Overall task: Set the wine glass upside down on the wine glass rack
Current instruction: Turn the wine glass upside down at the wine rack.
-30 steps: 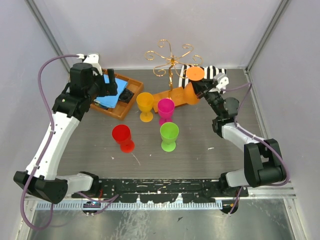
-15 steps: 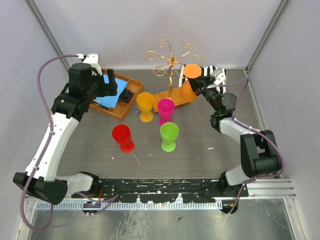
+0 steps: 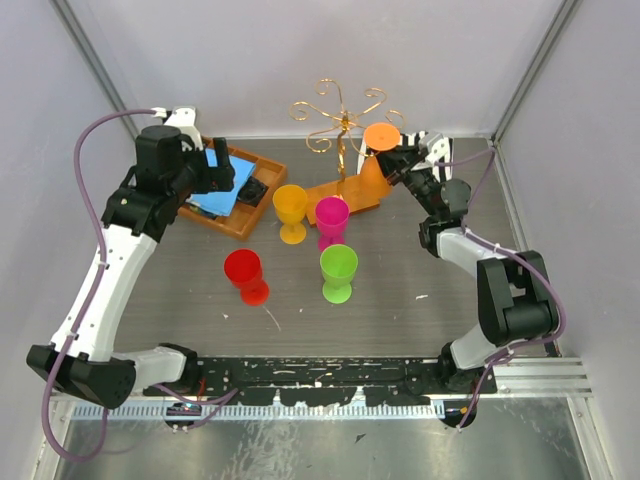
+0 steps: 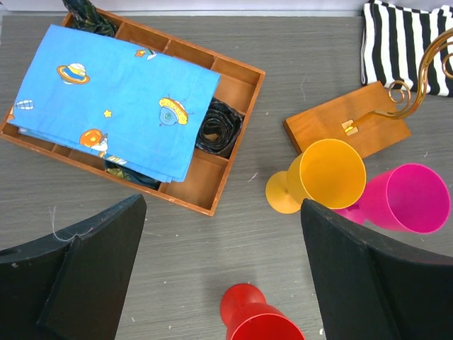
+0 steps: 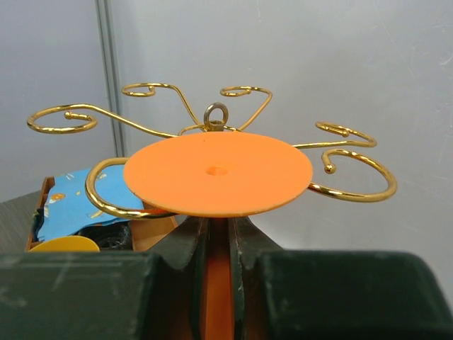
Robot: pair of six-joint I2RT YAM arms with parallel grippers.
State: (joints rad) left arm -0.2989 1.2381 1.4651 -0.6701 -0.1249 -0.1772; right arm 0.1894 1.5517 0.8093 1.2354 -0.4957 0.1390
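The wine glass rack [image 3: 340,118] is the biggest thing here, a thin gold wire stand with curly arms. The left gripper [image 4: 219,276] hangs wide apart over the wooden tray [image 4: 237,88] and holds nothing. The right gripper [image 5: 218,237] is squeezed onto the orange wine glass [image 5: 217,173]. The glass is upside down, its flat round foot on top, close by the curly arms. It looks like plastic, so I think it is light, hard and a bit slippery. The thin stem is the best place to hold. The fingers [image 5: 180,241] pinch it just under the foot.
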